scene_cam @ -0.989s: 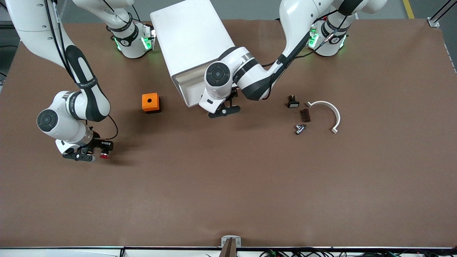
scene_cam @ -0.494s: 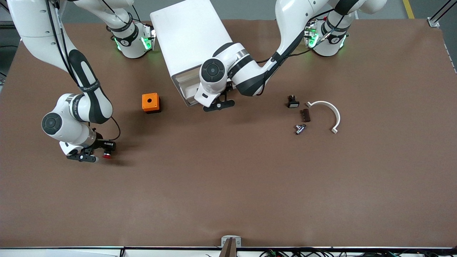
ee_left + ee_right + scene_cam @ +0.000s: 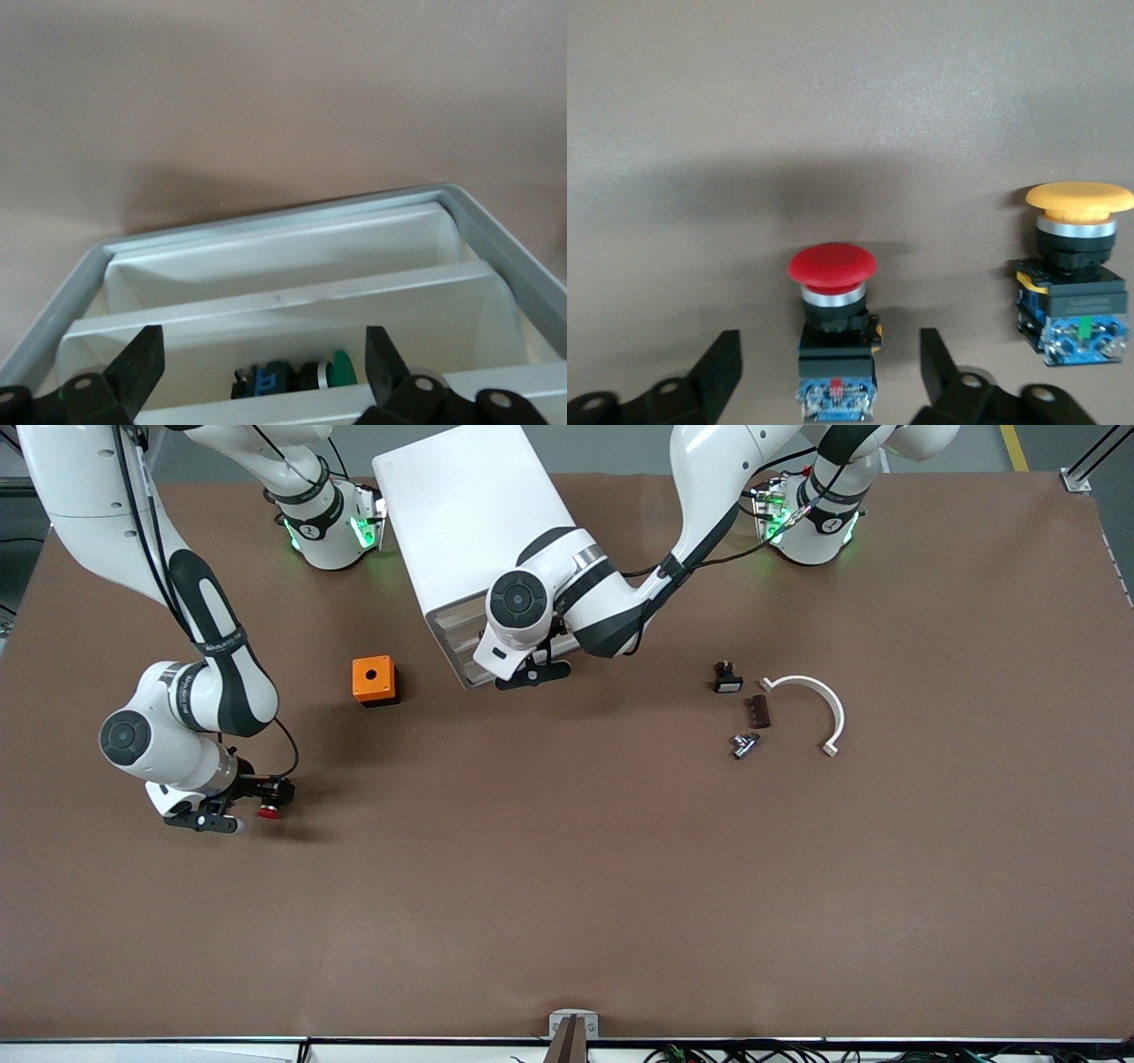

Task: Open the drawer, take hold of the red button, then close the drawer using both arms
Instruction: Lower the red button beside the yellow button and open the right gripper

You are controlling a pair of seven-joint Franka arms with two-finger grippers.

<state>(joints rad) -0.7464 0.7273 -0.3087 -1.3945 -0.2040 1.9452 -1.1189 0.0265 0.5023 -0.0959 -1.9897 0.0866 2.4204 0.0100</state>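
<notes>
From the front, the right gripper is sitting low by the button, near the right arm's end of the table. The left gripper is hanging at the cabinet's drawer.

In the left wrist view, its fingers are standing wide over the drawer, gripping nothing.

In the right wrist view, the fingers are spread apart, and the red button is lying loose between them, beside a yellow button.
</notes>
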